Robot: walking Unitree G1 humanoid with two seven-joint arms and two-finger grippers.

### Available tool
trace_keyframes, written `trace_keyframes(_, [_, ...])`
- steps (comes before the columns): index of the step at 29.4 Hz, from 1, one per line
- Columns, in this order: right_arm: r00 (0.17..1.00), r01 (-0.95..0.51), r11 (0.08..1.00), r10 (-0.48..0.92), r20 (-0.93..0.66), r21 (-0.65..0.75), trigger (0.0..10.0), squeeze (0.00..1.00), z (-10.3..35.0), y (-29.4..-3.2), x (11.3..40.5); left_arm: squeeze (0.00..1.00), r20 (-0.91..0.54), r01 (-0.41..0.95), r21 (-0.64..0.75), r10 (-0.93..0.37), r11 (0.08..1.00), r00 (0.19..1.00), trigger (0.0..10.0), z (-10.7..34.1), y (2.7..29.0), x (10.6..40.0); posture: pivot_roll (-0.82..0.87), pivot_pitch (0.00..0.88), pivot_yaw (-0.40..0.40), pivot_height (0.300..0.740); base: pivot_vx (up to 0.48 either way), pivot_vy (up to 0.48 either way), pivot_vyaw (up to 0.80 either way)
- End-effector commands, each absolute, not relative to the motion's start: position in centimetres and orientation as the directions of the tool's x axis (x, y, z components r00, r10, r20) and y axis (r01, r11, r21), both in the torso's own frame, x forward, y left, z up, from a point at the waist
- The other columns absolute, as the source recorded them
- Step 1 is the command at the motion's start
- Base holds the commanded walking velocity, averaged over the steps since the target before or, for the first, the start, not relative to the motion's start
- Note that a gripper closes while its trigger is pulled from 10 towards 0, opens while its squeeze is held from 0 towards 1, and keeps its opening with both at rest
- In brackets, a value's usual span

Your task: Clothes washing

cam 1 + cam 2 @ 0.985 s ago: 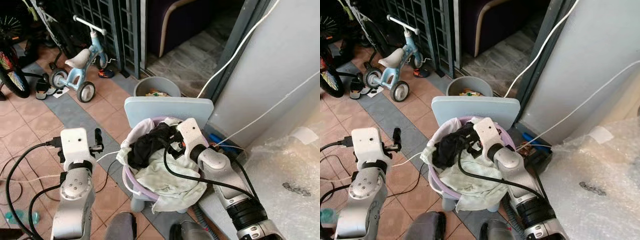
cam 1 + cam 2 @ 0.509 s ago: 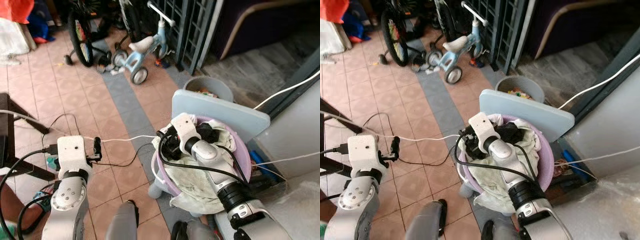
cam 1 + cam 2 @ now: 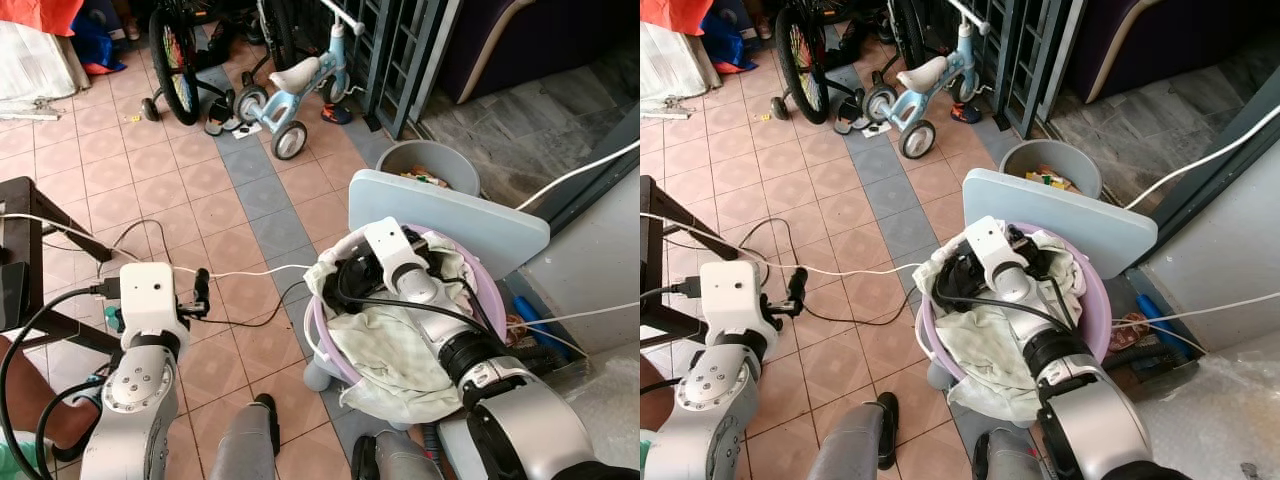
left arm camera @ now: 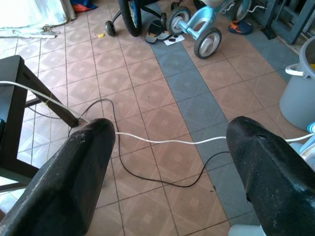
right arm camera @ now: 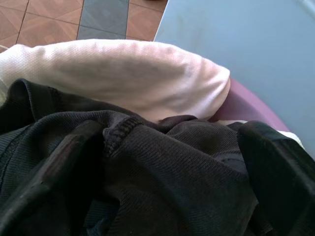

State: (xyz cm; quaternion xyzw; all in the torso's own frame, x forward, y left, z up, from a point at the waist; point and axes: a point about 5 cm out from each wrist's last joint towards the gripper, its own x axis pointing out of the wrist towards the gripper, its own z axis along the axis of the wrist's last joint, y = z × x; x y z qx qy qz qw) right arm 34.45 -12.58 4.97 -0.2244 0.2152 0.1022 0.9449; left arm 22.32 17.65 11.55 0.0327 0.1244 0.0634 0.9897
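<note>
Looking down from the head, one purple basket [image 3: 322, 335] sits on a light blue plastic chair, full of clothes. The right gripper [image 3: 352, 276] reaches into them. One small blue trike [image 3: 296, 82] stands far off. From the left wrist, the left gripper [image 4: 172, 167] hangs wide apart over one white cord [image 4: 162, 141]. From the right wrist, two fingers [image 5: 74, 157] press around one black cloth [image 5: 162, 162], beside one white cloth [image 5: 123, 76].

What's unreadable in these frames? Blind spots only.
- Right gripper: grip on the black garment unclear in the right wrist view, cloth bunched between the fingers.
- Purple plastic laundry basket: contents below hidden by the pale towel, eye views.
- Grey bucket: contents too small.
</note>
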Motion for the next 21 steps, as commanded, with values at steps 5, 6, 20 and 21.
trace_keyframes(5, [0.813,-0.299,0.92,0.107,-0.572,-0.253,0.0,0.0,2.6,-13.3,32.8,0.0,-0.274,-0.113,0.075,0.129,0.991,0.953,10.0,10.9,17.4,22.4,0.18,0.234,-0.038,0.74,0.0,0.0,0.0])
trace_keyframes(6, [0.813,-0.299,0.92,0.107,-0.572,-0.253,0.0,0.0,2.6,-13.3,32.8,0.0,-0.274,-0.113,0.075,0.129,0.991,0.953,10.0,10.9,17.4,22.4,0.18,0.234,-0.038,0.74,0.0,0.0,0.0])
trace_keyframes(20, [0.79,-0.407,0.866,0.174,-0.588,-0.291,0.0,0.0,1.9,-12.9,32.2,0.0,-0.272,-0.139,0.042,0.145,0.989,0.951,10.0,10.6,16.9,23.5,0.14,0.199,-0.064,0.74,0.0,0.0,0.0])
trace_keyframes(21, [0.788,-0.417,0.859,0.179,-0.589,-0.297,0.0,0.0,1.9,-12.9,32.2,0.0,-0.274,-0.15,0.039,0.155,0.988,0.949,10.0,10.5,17.0,23.6,0.14,0.193,-0.063,0.74,0.0,0.0,0.0])
